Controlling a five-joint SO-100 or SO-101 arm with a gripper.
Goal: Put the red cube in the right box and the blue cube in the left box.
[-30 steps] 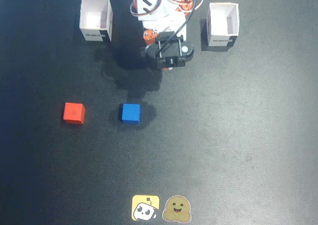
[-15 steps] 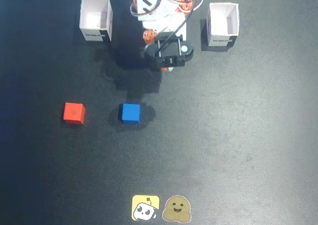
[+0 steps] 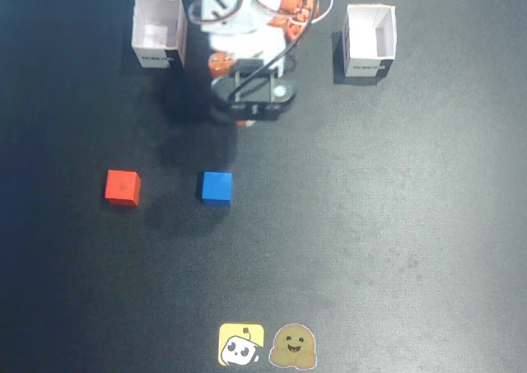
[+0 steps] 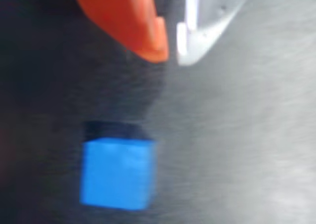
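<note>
A black tabletop point(image 3: 395, 225) seen from above in the fixed view: at far left, the red cube point(image 3: 122, 186) sits alone on the bare surface, well apart from everything but its neighbour. Above it, near the top edge, stands one white box point(image 3: 159, 33), open side up and empty, its black label facing the camera. To the right of the red cube, on the same line, rests the blue cube point(image 3: 216, 187), flat on the table and touched by nothing. Above the blue cube hangs the arm point(image 3: 247, 27), white and orange, its black wrist section reaching down the picture; the gripper point(image 4: 172, 51) is mostly hidden beneath it in this view. In the wrist view the orange finger point(image 4: 131, 21) and the white finger point(image 4: 207, 21) come in from the top edge with their tips nearly together, only a thin dark gap between them, holding nothing; the blue cube point(image 4: 117, 173) lies below and slightly left of them, clear of both tips, the picture blurred. Farther right in the fixed view stands the second white box point(image 3: 370, 39), also open and empty. At bottom centre, two small stickers point(image 3: 268, 345) lie on the table.
</note>
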